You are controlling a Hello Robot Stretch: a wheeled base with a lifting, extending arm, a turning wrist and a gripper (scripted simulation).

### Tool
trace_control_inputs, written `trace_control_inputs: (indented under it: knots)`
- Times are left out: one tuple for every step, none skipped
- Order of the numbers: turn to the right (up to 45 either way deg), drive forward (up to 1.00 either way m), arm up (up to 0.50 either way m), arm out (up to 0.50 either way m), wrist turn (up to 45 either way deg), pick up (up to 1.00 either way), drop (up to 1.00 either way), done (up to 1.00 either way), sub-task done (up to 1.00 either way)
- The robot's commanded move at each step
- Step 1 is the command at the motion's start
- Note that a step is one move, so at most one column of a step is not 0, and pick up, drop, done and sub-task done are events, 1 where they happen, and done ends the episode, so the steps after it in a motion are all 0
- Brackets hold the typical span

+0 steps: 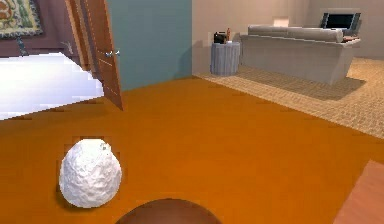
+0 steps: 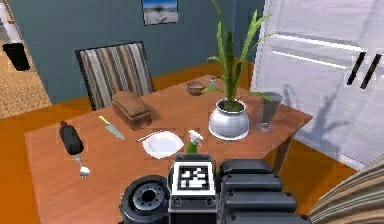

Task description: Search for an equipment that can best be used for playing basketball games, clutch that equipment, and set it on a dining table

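A wooden dining table [image 2: 60, 170] takes up most of the arm side view. My arm's dark body rises from the bottom edge with a white marked square [image 2: 197, 180] on it. The gripper [image 2: 150, 198] is a dark rounded mass left of that square, low over the table's near edge. Its far end is not distinct, so I cannot tell whether it holds anything. A small green item [image 2: 192, 143] stands on the table just beyond the marker. In the forward view a brown rounded shape [image 1: 165, 212] pokes up from the bottom edge on the orange floor.
On the table lie a white plate [image 2: 162, 144], knife [image 2: 110, 126], dark bottle [image 2: 70, 138], brown loaf [image 2: 132, 106], bowl [image 2: 196, 87], glass [image 2: 267, 110] and potted plant [image 2: 228, 120]. A striped chair [image 2: 115, 70] stands behind. Ahead: a white lumpy ball [image 1: 90, 172], open door [image 1: 100, 50], sofa [image 1: 300, 50].
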Motion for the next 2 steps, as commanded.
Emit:
trace_control_inputs:
  knots:
    - [0.0,0.0,0.0,0.48,0.0,0.0,0.0,0.0,0.0]
    - [0.0,0.0,0.0,0.0,45.0,0.0,0.0,0.0,0.0]
